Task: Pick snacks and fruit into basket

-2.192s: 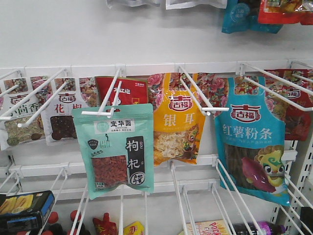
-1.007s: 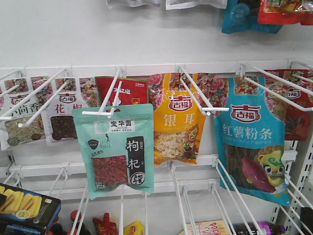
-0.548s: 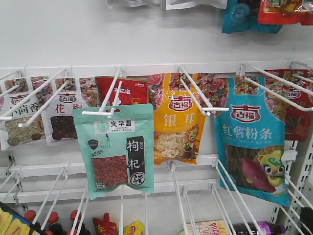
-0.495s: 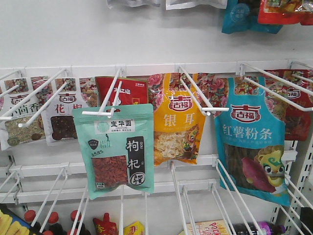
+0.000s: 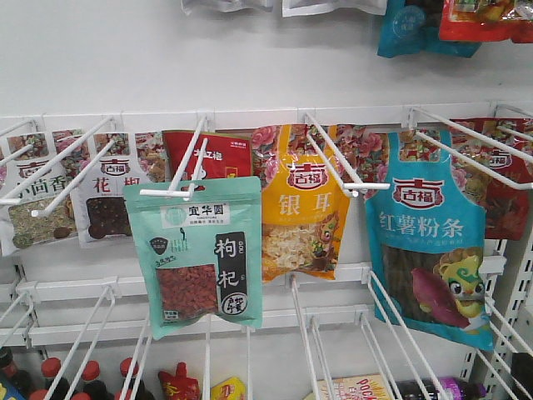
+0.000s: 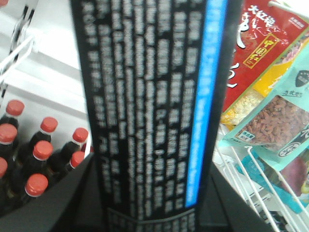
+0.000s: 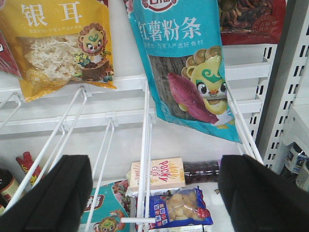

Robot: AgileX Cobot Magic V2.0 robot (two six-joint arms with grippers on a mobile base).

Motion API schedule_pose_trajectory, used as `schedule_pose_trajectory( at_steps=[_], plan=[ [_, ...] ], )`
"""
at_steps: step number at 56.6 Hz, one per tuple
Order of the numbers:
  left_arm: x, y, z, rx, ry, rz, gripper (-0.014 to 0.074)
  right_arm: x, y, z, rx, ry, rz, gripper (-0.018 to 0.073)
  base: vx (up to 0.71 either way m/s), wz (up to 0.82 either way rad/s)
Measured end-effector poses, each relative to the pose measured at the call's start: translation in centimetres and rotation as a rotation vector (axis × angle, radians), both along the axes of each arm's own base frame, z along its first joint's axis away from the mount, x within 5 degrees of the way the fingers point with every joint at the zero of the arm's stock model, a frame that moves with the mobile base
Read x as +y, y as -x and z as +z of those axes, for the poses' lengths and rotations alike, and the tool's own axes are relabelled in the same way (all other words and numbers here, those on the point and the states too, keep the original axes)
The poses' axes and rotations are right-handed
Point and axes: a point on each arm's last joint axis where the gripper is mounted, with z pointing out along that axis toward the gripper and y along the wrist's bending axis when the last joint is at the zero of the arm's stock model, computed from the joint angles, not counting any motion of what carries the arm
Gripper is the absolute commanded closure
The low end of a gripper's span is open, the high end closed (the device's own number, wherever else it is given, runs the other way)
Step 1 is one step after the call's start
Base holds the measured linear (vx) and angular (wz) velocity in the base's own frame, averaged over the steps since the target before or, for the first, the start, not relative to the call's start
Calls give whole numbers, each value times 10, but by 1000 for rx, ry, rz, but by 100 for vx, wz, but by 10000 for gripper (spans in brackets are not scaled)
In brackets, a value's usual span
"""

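Observation:
Snacks hang on white wire hooks: a teal-green pouch (image 5: 196,254) with a window of red berries, also at the right edge of the left wrist view (image 6: 277,121). My left gripper (image 6: 152,193) is shut on a black snack pack (image 6: 149,96) with white print and a blue stripe, which fills the view between the dark fingers (image 6: 58,203). My right gripper (image 7: 152,193) is open, its fingers (image 7: 53,198) wide apart below the hanging pouches, with nothing between them. The fruit and the basket are out of view.
A yellow pouch (image 5: 304,208) and a blue sweet-potato pouch (image 5: 433,242) hang beside the teal one. Long wire hooks (image 5: 337,162) stick out toward me. Red-capped bottles (image 6: 36,150) stand low on the left. A Pocky box (image 7: 157,174) and a blue bag (image 7: 181,208) lie on the shelf below.
The black pack with yellow pictures at the lower left of the front view has dropped down and left out of frame, uncovering red-capped bottles. The hanging pouches have not moved.

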Motion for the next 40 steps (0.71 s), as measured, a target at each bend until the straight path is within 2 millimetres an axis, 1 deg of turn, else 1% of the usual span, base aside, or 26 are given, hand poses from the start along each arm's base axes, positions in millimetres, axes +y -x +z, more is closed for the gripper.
schedule_pose_trajectory(
  at_steps=[5,9,14,20,24,30,40],
  plan=[
    [0,2,0,4,-51,-12,594,0,0,0,0,0,0,-32,0,0],
    [0,3,4,28,-107,-29,594,0,0,0,0,0,0,-32,0,0],
    [2,5,20,41,-196,-42,594,0,0,0,0,0,0,-32,0,0],
    [5,9,40,57,-249,-25,594,0,0,0,0,0,0,-32,0,0],
    [8,13,46,83,-267,-4,594,0,0,0,0,0,0,-32,0,0],
    [13,24,50,82,-304,31,594,0,0,0,0,0,0,-32,0,0],
    [20,53,62,-52,-346,92,594,0,0,0,0,0,0,-32,0,0]
  ],
)
